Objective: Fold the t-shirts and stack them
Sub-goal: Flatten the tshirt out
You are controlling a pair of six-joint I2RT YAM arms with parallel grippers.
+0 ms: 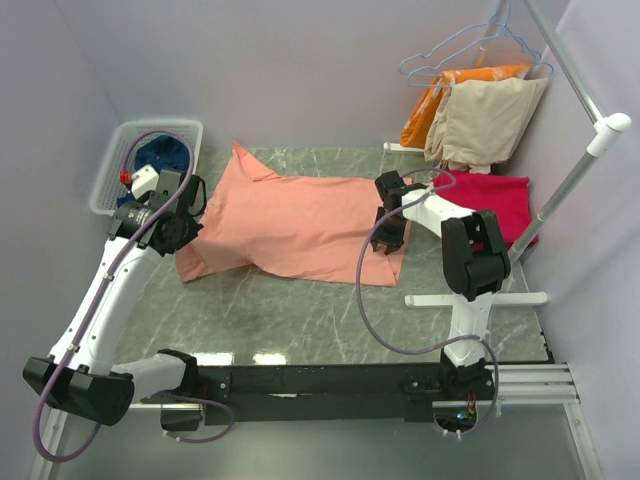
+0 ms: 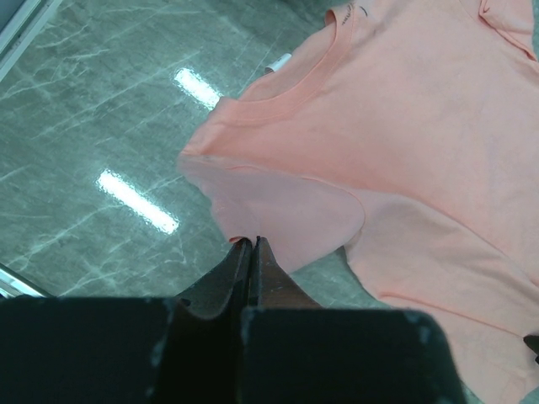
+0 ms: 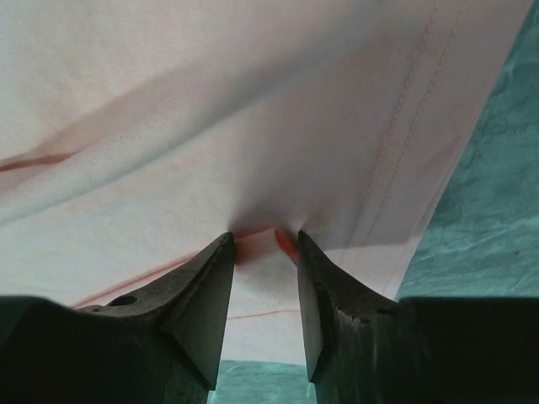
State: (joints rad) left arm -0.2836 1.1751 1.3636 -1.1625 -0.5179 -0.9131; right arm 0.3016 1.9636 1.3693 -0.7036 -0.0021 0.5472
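Salmon-pink t-shirt (image 1: 300,225) lies spread mid-bench, not yet folded. Left gripper (image 2: 252,244) is closed tight at its sleeve edge; I cannot tell whether cloth is pinched. Right gripper (image 3: 265,244) is at the hem, jaws partly apart, a pucker of cloth between the tips. Crimson-red t-shirt (image 1: 495,200) sits at the far right corner, navy-blue t-shirt (image 1: 165,155) in the basket (image 1: 113,172) at the far left corner. No stack yet; I judge the task barely begun.

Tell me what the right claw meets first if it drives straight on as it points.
The salmon-pink t-shirt: cloth puckers at the tips of the right claw, so contact looks immediate.
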